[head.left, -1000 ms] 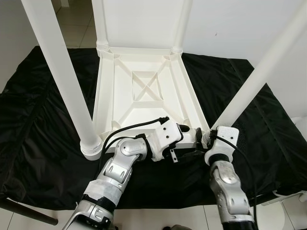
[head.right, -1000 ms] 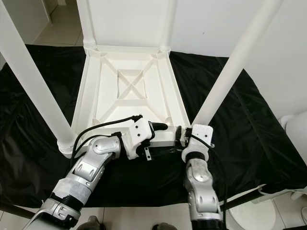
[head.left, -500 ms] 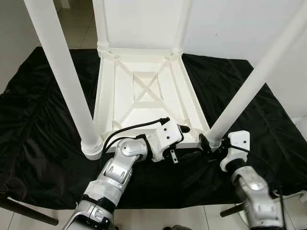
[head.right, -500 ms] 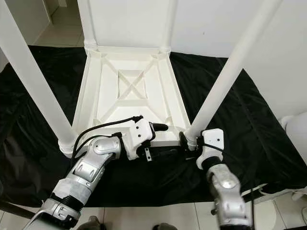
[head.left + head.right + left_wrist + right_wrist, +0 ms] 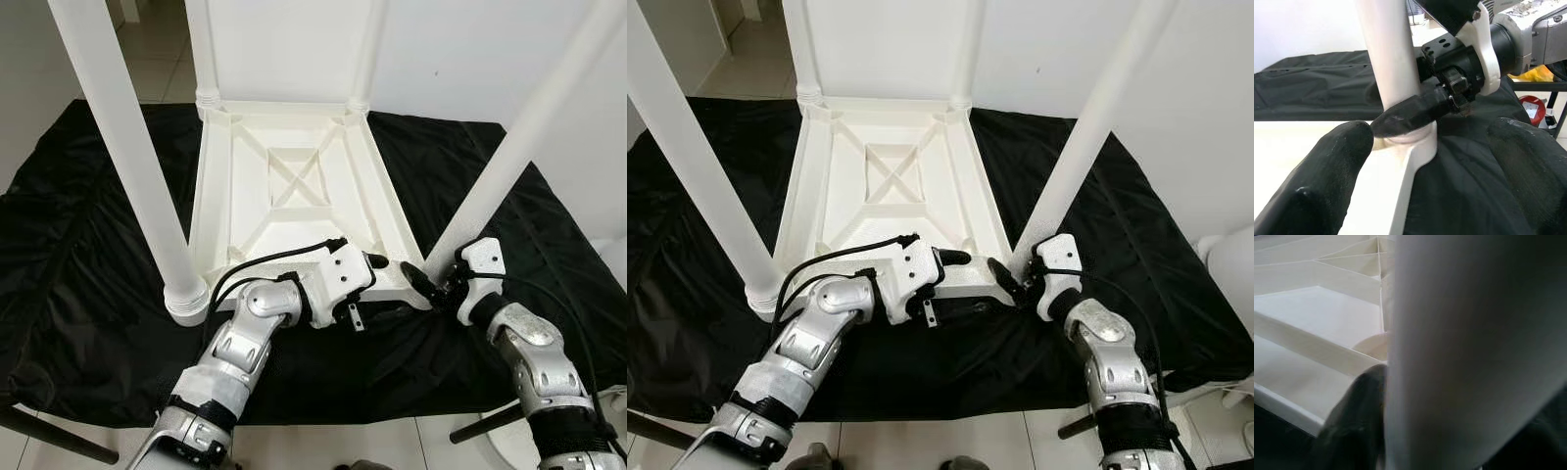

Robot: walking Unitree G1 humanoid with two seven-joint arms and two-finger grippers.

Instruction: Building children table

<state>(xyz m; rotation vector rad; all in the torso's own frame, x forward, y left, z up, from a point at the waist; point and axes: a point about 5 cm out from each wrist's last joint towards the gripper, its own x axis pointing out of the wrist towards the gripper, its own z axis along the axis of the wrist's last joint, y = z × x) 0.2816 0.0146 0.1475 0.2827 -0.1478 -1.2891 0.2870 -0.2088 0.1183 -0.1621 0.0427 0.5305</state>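
right end effector [image 5: 428,285] grips near-right leg [image 5: 490,186] at table [image 5: 294,186] corner; left end effector [image 5: 960,266] wide w/ rim between. risk: leg pops out if twisted.

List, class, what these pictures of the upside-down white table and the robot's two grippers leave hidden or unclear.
- Leg tops: cut off by the upper edge in both eye views.
- Right gripper: the near right leg covers one finger, so its grip is unclear.
- Right wrist view: the blurred leg blocks most of the table.
- Cloth under the table: what supports it is hidden.
- Left gripper: its fingers straddle the table rim.
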